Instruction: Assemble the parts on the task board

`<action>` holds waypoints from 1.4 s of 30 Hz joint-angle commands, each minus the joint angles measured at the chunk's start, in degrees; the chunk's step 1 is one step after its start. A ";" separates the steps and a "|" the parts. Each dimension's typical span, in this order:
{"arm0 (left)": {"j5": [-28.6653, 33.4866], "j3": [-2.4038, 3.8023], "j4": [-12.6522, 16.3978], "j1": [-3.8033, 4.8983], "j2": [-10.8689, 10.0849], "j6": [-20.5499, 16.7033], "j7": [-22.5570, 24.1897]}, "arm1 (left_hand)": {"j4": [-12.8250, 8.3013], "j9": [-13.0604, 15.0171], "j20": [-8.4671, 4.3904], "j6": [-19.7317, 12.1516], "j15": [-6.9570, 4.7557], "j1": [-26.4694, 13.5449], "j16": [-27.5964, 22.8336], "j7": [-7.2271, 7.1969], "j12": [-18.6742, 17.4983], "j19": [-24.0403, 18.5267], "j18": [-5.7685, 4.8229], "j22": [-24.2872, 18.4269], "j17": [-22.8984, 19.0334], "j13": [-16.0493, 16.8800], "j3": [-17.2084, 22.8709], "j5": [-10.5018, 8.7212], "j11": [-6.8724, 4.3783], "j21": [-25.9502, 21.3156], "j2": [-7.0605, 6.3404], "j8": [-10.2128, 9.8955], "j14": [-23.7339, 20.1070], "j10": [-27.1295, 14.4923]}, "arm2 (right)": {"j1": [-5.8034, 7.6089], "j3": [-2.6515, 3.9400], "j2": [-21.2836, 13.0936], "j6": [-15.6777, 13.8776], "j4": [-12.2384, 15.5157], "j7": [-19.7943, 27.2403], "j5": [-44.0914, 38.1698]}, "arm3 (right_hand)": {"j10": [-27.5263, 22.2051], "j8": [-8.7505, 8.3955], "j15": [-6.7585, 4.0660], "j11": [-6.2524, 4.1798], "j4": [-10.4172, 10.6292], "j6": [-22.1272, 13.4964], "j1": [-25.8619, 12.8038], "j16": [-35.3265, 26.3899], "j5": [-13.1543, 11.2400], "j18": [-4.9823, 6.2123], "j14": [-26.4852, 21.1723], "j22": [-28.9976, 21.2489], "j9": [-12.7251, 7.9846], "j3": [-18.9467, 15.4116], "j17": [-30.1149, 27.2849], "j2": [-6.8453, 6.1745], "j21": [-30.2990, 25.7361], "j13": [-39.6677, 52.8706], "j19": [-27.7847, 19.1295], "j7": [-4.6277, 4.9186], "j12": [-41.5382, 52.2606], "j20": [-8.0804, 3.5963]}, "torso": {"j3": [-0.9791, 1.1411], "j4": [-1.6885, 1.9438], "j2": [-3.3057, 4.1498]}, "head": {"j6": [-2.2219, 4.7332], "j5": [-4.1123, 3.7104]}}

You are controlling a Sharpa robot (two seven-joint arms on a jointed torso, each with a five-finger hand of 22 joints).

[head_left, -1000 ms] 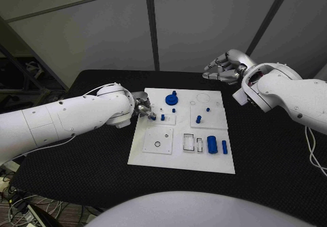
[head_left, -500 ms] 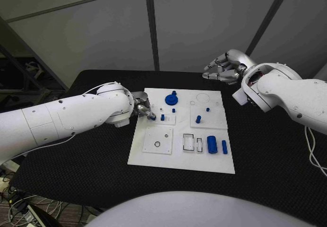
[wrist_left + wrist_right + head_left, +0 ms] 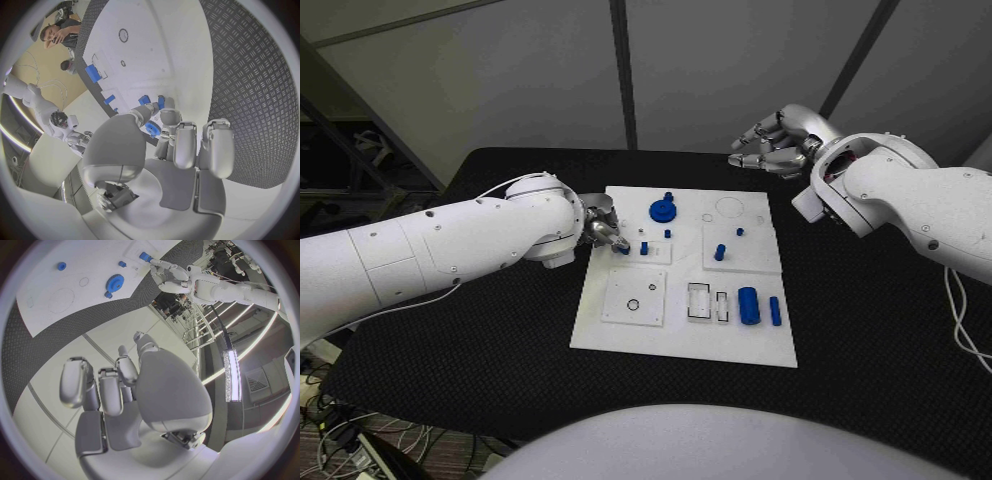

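1. The left robot hand pinched a small blue part at the white board's left edge.
2. The right robot hand, fingers curled and empty, hung above the counter near its far edge.

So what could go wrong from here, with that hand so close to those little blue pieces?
The left hand sits at the task board edge, fingertips beside a small blue peg; it might tip the peg or nudge the board. The blue gear stands close behind and could get bumped. The right hand hangs off the board, so it can't steady anything.
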 commanded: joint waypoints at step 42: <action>-0.34 -0.34 -6.05 0.50 3.38 4.07 -0.35 | 0.17 -0.18 -0.29 1.53 -0.57 -8.83 0.11 -0.64 -0.32 0.90 -1.15 8.56 7.93 -0.64 -3.32 -0.10 -0.91 -0.43 -0.96 -1.32 3.67 0.91 | 0.10 0.02 0.06 0.40 -0.03 0.19 -0.17 | -0.22 0.32 -0.24 -0.06 0.38 -0.44 -0.34 -0.27 0.37 0.73 4.47 -0.16 -0.04 0.04 8.84 0.07 -0.44 -0.12 -0.36 -0.07 -0.29 -0.18 | 0.02 0.04 -0.02 | 0.00 -0.48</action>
